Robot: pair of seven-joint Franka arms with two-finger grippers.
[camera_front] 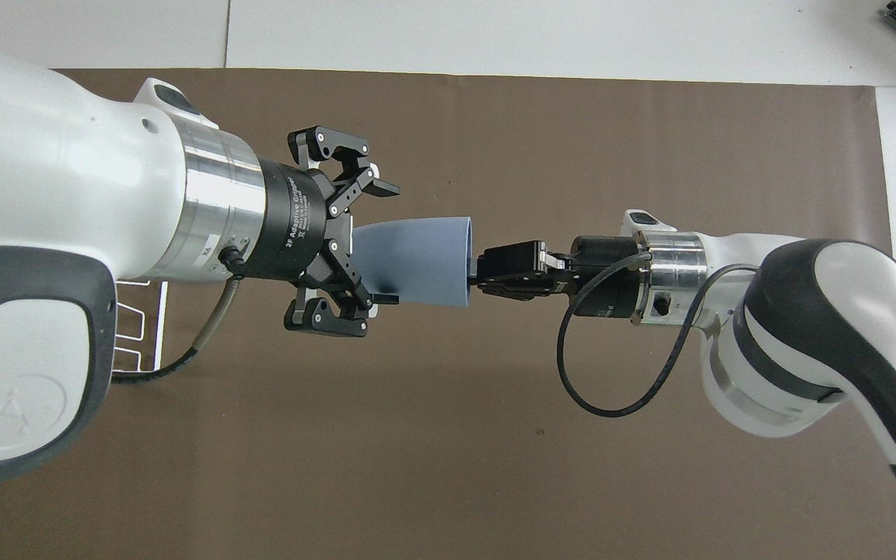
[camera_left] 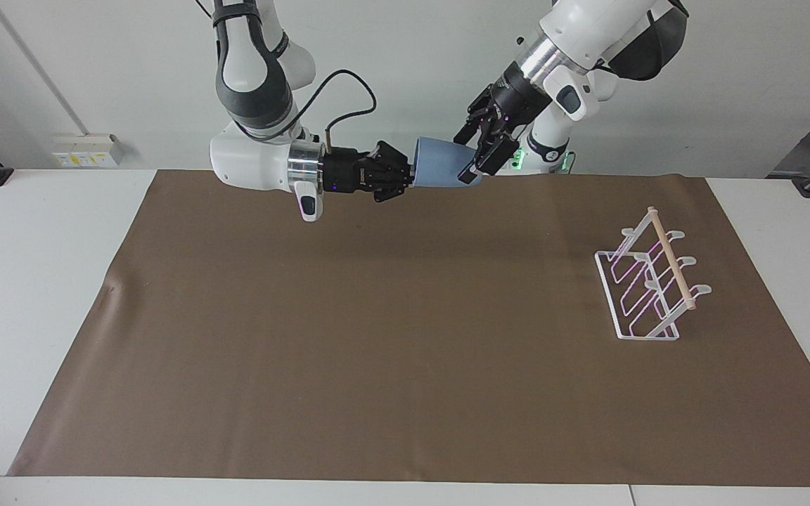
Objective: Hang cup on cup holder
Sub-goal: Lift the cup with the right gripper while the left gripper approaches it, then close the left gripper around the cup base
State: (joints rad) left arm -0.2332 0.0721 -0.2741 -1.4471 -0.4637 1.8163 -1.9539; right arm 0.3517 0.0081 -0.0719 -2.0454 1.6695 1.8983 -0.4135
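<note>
Cup (camera_left: pixel 441 171) light-blue, tapered, lying sideways in the air over the brown mat (camera_left: pixel 405 337), w/ nothing visible inside. R gripper (camera_left: pixel 405 176) pinches its rim. L gripper (camera_front: pixel 383 243) jaws wide, straddling cup's base. Cup holder (camera_left: pixel 651 281) bare, toward L arm's end.

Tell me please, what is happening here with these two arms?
The right gripper holds the cup by its rim, sideways in the air over the brown mat. The left gripper is open with its fingers on either side of the cup's narrow bottom end, not closed on it. This looks like a handover from one arm to the other. The cup holder stands with nothing on it toward the left arm's end of the table.
</note>
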